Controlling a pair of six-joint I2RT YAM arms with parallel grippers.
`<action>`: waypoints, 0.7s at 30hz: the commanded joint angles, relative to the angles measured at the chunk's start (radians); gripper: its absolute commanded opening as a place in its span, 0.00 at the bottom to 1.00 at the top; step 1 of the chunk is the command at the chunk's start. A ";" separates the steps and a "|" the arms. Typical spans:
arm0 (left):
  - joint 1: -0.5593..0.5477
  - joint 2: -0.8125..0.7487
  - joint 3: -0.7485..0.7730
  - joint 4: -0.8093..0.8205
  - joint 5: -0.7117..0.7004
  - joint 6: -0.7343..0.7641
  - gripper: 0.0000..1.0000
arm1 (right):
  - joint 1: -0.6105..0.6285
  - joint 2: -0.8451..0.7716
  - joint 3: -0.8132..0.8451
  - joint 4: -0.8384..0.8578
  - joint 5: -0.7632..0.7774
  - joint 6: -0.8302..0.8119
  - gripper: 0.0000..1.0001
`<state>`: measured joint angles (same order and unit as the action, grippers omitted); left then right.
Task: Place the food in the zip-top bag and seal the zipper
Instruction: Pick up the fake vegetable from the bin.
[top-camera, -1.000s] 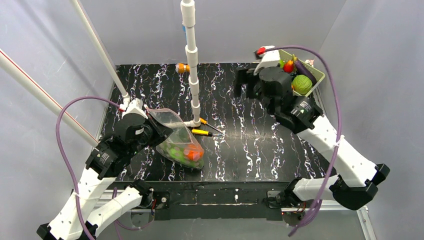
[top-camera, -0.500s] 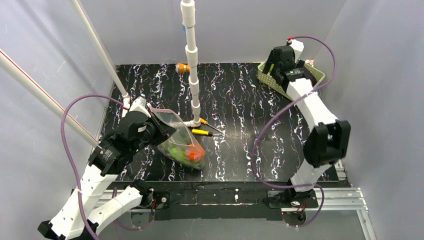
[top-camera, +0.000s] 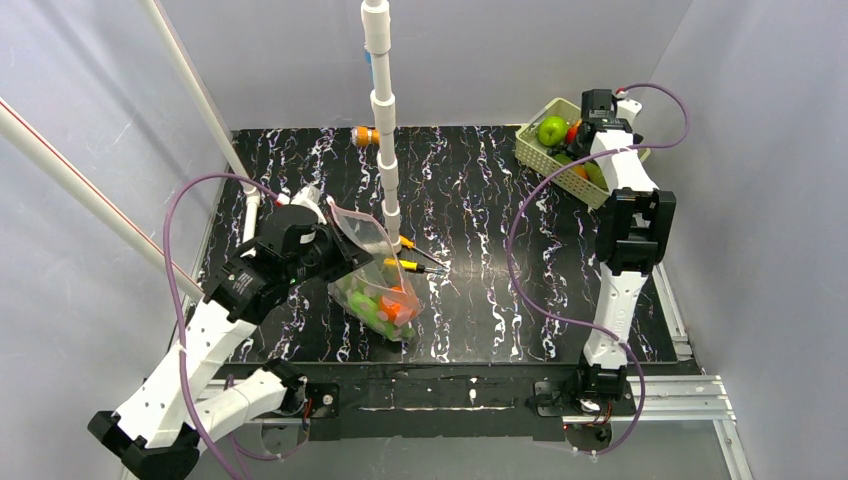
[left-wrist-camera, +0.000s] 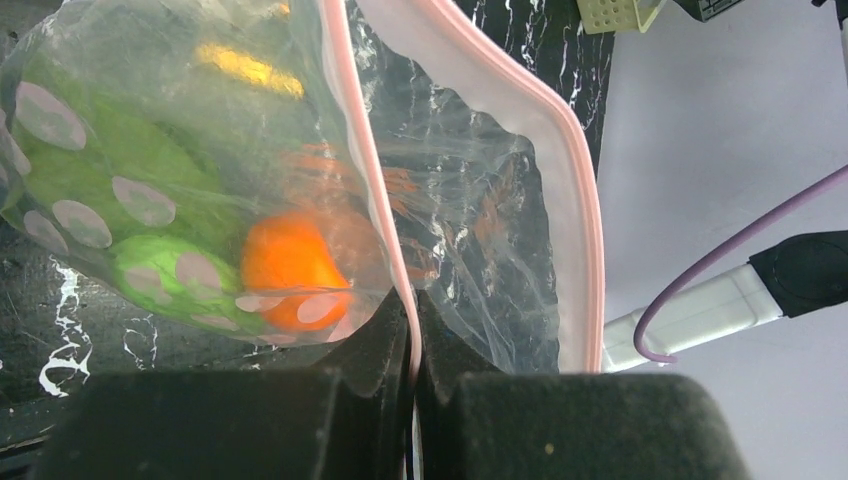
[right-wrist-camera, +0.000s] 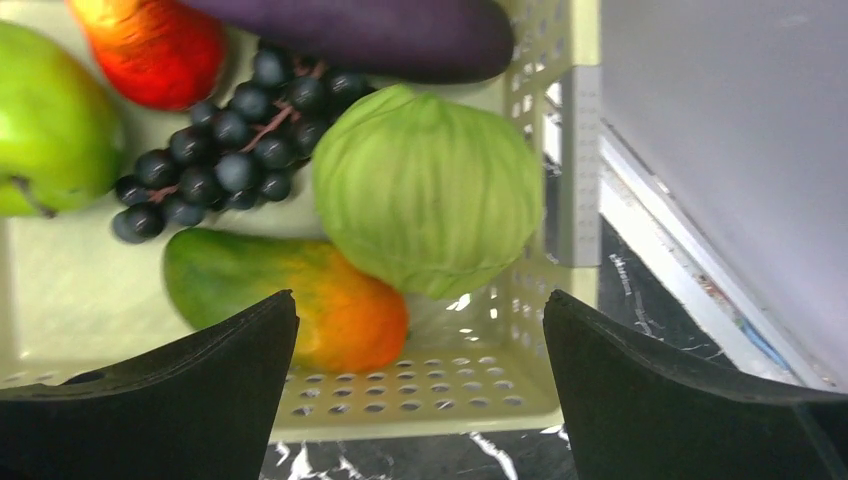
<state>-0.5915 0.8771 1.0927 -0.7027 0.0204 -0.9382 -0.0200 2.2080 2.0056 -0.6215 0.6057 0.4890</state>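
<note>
The zip-top bag (top-camera: 372, 262), clear with mauve dots, hangs tilted over the left half of the table with its mouth open. My left gripper (top-camera: 332, 222) is shut on one lip of the zipper (left-wrist-camera: 372, 170). The other pink lip (left-wrist-camera: 572, 160) stands apart from it. Inside the bag lie an orange ball (left-wrist-camera: 288, 265) and green pieces (left-wrist-camera: 85, 170). My right gripper (right-wrist-camera: 419, 300) hangs open over the pale green basket (right-wrist-camera: 450, 390) at the back right. Below it are a round green cabbage (right-wrist-camera: 430, 190), a purple eggplant (right-wrist-camera: 370, 30), dark grapes (right-wrist-camera: 220, 165), a red fruit (right-wrist-camera: 155, 50) and an orange-green fruit (right-wrist-camera: 300, 300).
A yellow-handled screwdriver (top-camera: 410, 266) lies just right of the bag. A white pipe post (top-camera: 385, 130) rises from mid-table, with a small orange piece (top-camera: 365, 136) behind it. Two slanted white poles (top-camera: 190, 90) cross the left side. The basket (top-camera: 545, 160) sits by the right wall.
My right arm has swung down from the left of the basket to stretched out over it. My left arm has carried the bag's lip a little to the right.
</note>
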 joint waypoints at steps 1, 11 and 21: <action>0.001 -0.029 0.009 0.000 0.034 0.012 0.00 | -0.028 -0.010 0.005 0.063 0.073 -0.053 0.98; 0.001 -0.017 0.050 -0.074 0.026 0.012 0.00 | -0.045 0.110 0.075 0.114 0.072 -0.110 0.98; 0.001 -0.003 0.052 -0.109 0.013 0.013 0.00 | -0.051 0.220 0.199 0.097 -0.019 -0.114 0.75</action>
<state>-0.5915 0.8738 1.1271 -0.7770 0.0410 -0.9379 -0.0575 2.3746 2.1426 -0.4917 0.6169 0.3848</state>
